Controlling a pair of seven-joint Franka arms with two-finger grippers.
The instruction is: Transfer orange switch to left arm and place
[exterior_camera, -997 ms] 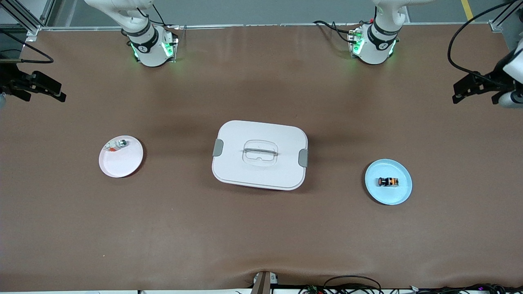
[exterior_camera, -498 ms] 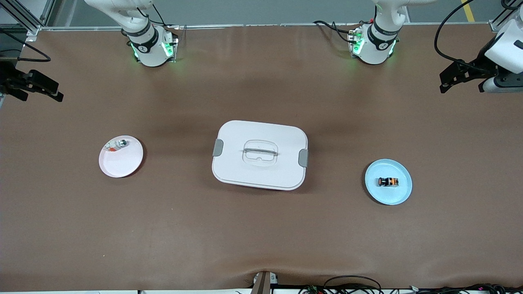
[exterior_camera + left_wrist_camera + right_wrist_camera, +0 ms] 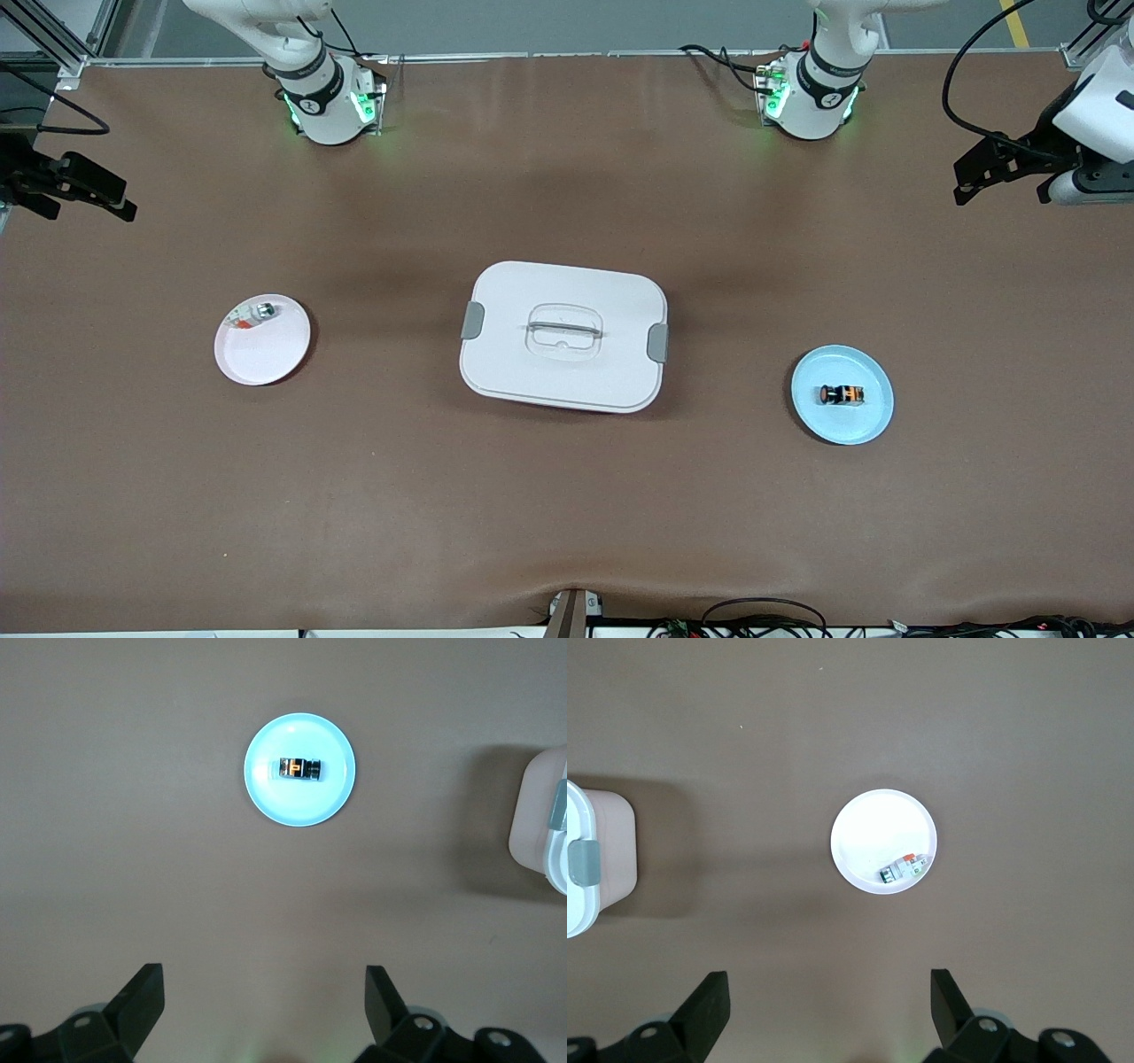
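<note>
The orange switch lies on its side on a light blue plate toward the left arm's end of the table; it also shows in the left wrist view. The white box stands mid-table. My left gripper is open and empty, high over the table edge at the left arm's end. My right gripper is open and empty, high over the right arm's end.
A pink plate with a small silver-and-white part sits toward the right arm's end, seen in the right wrist view too. The box's corner shows in the left wrist view, and its grey latch in the right wrist view.
The left arm shifted slightly inward over the table edge in the first half second, then held. The right gripper hardly moved. Switch, plates and box have not moved.
</note>
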